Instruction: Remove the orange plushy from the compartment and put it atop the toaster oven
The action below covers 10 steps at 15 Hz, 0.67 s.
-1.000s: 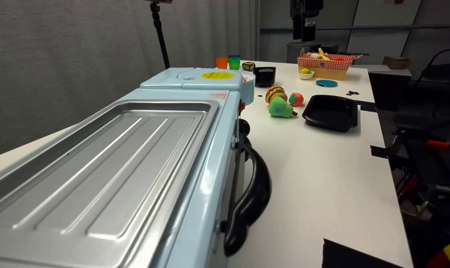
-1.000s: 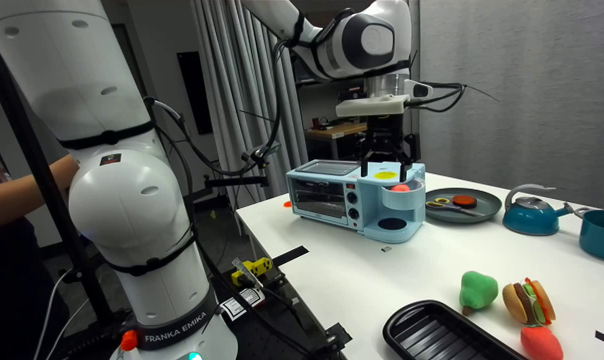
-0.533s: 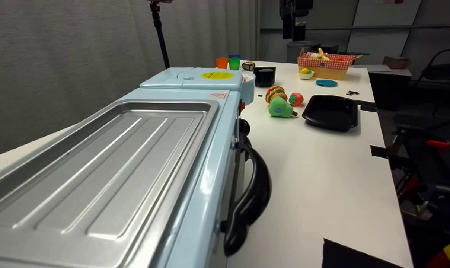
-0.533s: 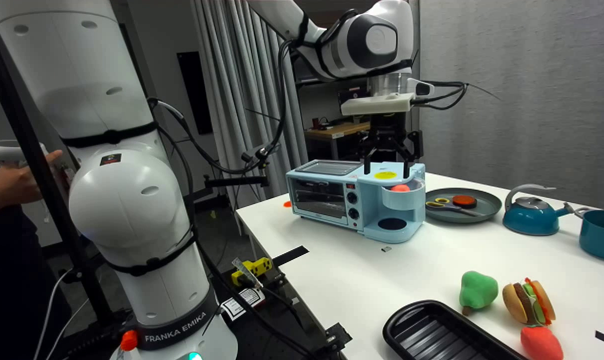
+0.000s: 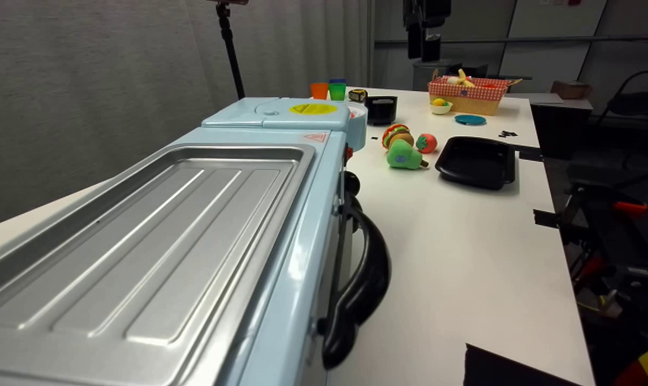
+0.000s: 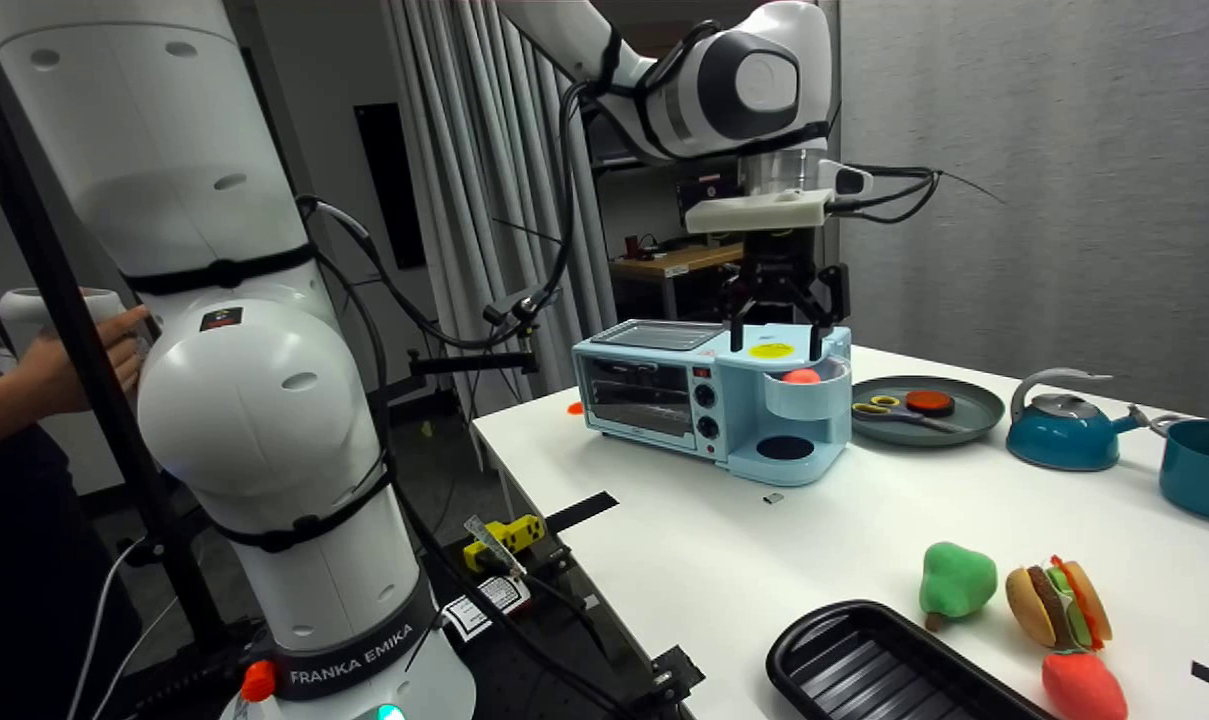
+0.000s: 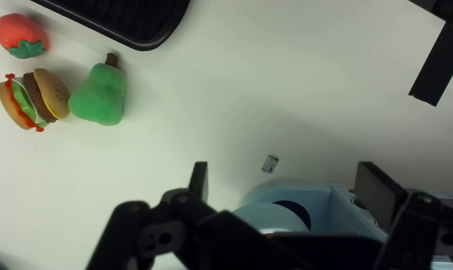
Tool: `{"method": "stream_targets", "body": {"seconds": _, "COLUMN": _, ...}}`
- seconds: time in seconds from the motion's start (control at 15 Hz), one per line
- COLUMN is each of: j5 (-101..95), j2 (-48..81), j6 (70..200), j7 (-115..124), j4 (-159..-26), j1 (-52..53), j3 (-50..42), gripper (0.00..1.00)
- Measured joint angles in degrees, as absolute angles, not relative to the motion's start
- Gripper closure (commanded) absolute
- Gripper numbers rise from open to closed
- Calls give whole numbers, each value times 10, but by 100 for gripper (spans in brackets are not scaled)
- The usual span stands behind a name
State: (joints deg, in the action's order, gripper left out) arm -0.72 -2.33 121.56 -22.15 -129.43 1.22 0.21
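The orange plushy [image 6: 801,377] sits in the round pale-blue holder [image 6: 809,399] at the end of the toaster oven [image 6: 736,400]; only its top shows. A small bit of it shows in the other exterior picture [image 5: 352,114]. The toaster oven's ribbed metal top [image 5: 157,241] is bare. My gripper [image 6: 775,342] is open and hangs in the air above the holder end, with nothing between its fingers. It also shows in the other exterior picture [image 5: 424,49]. In the wrist view, my gripper [image 7: 286,185] spans the holder [image 7: 271,217]; the plushy is almost wholly hidden behind the gripper.
A green pear toy [image 6: 956,582], a toy burger [image 6: 1058,604], a red strawberry toy [image 6: 1084,684] and a black tray [image 6: 884,660] lie on the table. A grey plate with scissors [image 6: 929,412], a blue kettle [image 6: 1064,432] and a blue pot [image 6: 1204,470] stand beyond the holder.
Over the last second my open gripper has shifted slightly, rightward in an exterior view, mostly in the first half second. The plushy and the toaster oven have not moved.
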Motion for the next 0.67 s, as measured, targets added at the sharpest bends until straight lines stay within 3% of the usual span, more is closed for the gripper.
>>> {"method": "stream_targets", "body": {"seconds": 0.67, "j5": 2, "j2": 37, "j6": 1216, "j7": -337, "j4": -1248, "j1": 12, "j3": 9, "gripper": 0}}
